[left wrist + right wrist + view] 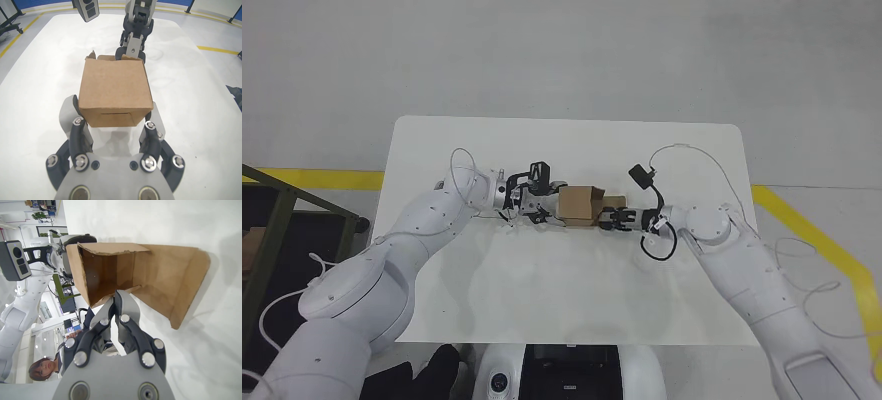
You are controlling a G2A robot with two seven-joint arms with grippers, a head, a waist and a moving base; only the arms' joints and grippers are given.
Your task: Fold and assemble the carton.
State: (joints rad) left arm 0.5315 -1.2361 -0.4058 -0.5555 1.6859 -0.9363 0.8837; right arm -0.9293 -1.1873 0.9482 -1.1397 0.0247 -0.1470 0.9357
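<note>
White bench [542,290] carries the carton [115,87]: left hand [113,107] clamps its closed end to steady it; right hand [115,298], opposite, pinches a flap [133,288], likely for folding inward.

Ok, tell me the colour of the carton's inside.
The carton is plain brown inside, no print; the right wrist view shows it best.

White arms [417,235]; silver, black-linked, screwed left hand [114,105] and right hand [115,297].
</note>
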